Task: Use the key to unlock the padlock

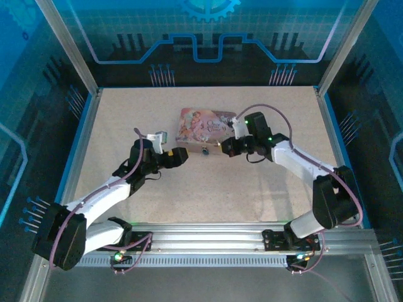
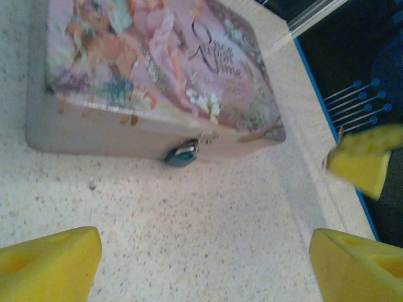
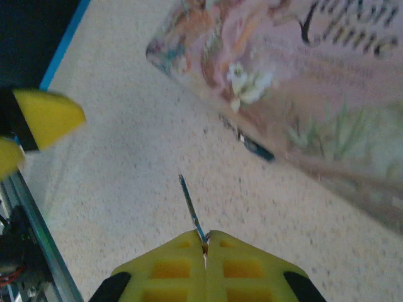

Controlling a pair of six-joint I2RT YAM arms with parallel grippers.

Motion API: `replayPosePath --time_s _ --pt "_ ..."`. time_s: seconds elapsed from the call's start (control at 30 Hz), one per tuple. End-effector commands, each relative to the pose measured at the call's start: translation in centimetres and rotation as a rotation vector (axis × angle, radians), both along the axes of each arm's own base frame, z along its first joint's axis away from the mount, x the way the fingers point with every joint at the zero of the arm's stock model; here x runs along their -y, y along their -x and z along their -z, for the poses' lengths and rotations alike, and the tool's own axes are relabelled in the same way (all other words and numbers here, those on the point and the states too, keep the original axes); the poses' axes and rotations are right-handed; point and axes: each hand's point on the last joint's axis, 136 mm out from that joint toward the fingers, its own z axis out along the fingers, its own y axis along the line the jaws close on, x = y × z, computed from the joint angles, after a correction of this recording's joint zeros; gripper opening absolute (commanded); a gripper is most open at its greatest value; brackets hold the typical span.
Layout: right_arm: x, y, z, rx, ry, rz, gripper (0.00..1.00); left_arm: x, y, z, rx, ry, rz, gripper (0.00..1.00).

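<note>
Right fingers (image 3: 176,264) pinch the key (image 3: 191,211), its tip near but apart from the padlock (image 3: 255,146), which hangs on the near side of the tin (image 1: 204,124), toward the far edge of the tabletop (image 1: 189,189). Left fingers (image 2: 53,264) stand wide apart, padlock ahead.

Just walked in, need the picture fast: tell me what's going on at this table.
The right gripper is shut on a tiny silvery metal key, its tip short of the small dark bluish padlock on the front of the pink picture-printed tin box. The left gripper hovers open facing that tin, holding nothing.
</note>
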Motion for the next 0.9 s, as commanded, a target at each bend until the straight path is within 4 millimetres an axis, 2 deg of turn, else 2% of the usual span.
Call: replayPosePath --time_s 0.0,0.17,0.4,0.67,0.87 --pt "-0.9 -2.0 -1.2 -0.001 -0.037 -0.005 0.01 0.6 0.7 0.7 -0.010 0.018 0.010 0.86" --pt "-2.2 -5.1 -1.6 -0.008 -0.056 0.013 0.01 1.6 0.7 1.6 -0.018 0.016 0.037 0.86" --pt "-3.5 -8.6 -0.1 -0.052 -0.058 0.036 0.01 2.8 0.1 2.4 -0.020 0.007 0.069 0.85" --pt "-3.9 -9.9 3.1 -0.115 -0.031 0.047 0.01 3.6 -0.7 3.5 -0.027 0.004 0.088 0.85" --pt "-3.5 -9.2 5.6 -0.170 0.008 0.057 0.01 4.0 -1.3 3.9 -0.031 -0.002 0.095 0.85"
